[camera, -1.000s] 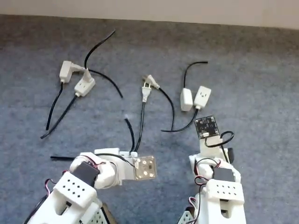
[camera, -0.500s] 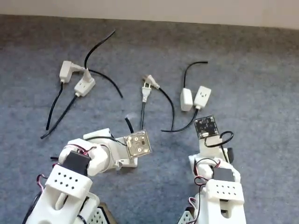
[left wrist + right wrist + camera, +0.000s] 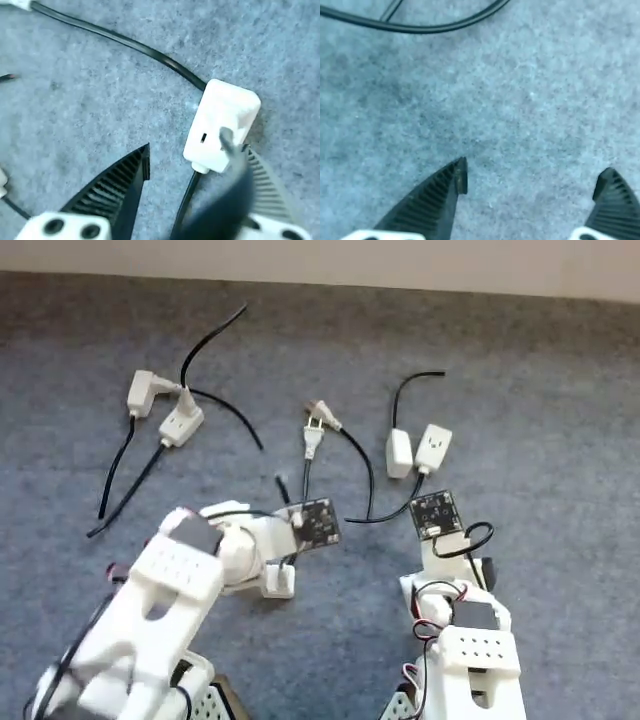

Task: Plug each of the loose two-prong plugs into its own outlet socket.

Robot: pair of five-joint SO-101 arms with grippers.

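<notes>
Socket (image 3: 222,125) lies lengthwise just ahead of our left pincer (image 3: 195,150), which we see spread wide, holding nothing.

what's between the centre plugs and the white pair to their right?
One black cord, curving down between the centre plugs and the white pair; otherwise the stretch is bare. The high view shows it.

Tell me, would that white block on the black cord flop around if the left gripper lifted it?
The white block looks like hard moulded plastic, so it should stay rigid and is probably light. Its black cord lies in loose curves, so it would likely dangle and tug. On the carpet, a push probably drags rather than slides it.
</notes>
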